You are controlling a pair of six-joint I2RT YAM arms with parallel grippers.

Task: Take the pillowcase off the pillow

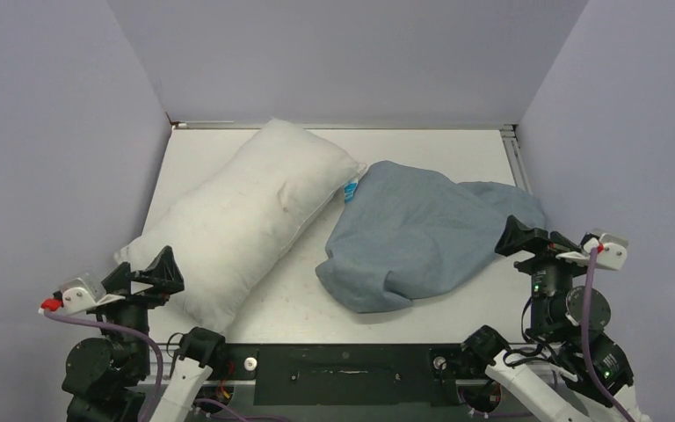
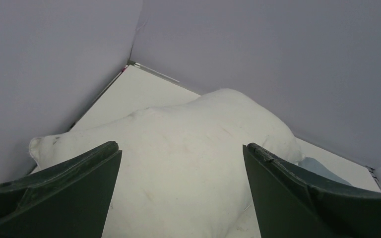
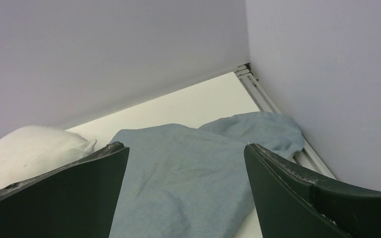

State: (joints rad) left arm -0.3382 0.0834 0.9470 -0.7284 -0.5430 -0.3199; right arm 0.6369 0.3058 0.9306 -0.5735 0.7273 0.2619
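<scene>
Left fingers (image 2: pixel 59 193) wide, pointing at pillow (image 2: pixel 188 148) — right fingers (image 3: pixel 54 196) wide, pointing at pillowcase (image 3: pixel 188 171).

Left: plump off-white rectangular pillow (image 1: pixel 246 215), lying diagonally on the white flat table (image 1: pixel 299 308).
Right: limp dusty-blue cloth pillowcase (image 1: pixel 422 233), spread on the table, just beside the pillow's far corner.

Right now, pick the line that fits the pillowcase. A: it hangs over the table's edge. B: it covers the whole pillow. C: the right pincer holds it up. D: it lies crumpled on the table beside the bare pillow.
D: the pillowcase lies in a heap beside the bare pillow, and the right pincer stands open and empty.
</scene>
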